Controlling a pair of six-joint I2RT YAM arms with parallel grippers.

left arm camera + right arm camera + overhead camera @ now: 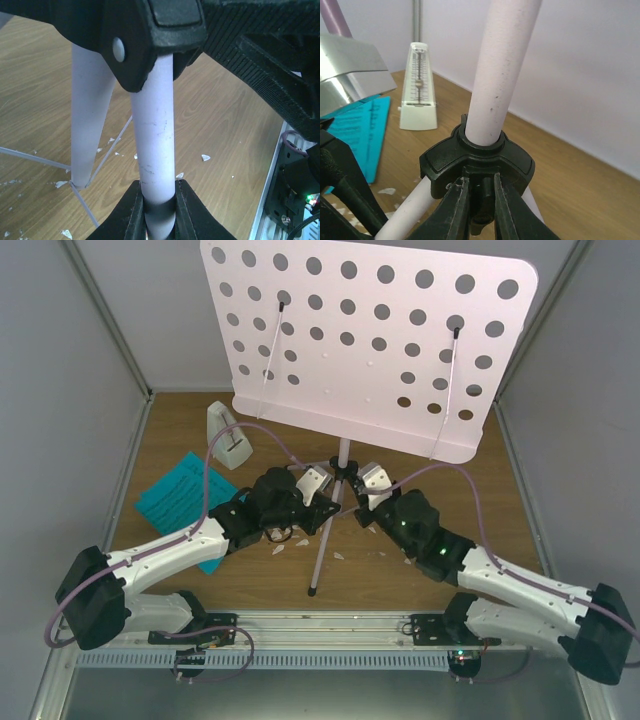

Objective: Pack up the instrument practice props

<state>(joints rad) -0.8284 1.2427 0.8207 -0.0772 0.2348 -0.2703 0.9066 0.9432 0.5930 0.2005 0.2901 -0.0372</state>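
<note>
The pale pink music stand stands mid-table, its hole-perforated desk [370, 340] raised on a pole [343, 452] above a black tripod hub [475, 160]. My left gripper [322, 508] [159, 187] is shut on one white leg tube [155, 125] just below the hub. My right gripper [364, 502] [481, 182] is closed on a small black knob [481, 200] under the hub collar. The white pyramid metronome [228, 435] [419, 87] stands at the back left. The cyan sheet-music pages [180, 495] [362, 125] lie on the left, partly under my left arm.
Small white crumbs [285, 547] [205, 157] are scattered on the wooden table around the stand's feet. The front leg's foot [313, 590] rests near the table's near edge. Grey walls close in the back and both sides.
</note>
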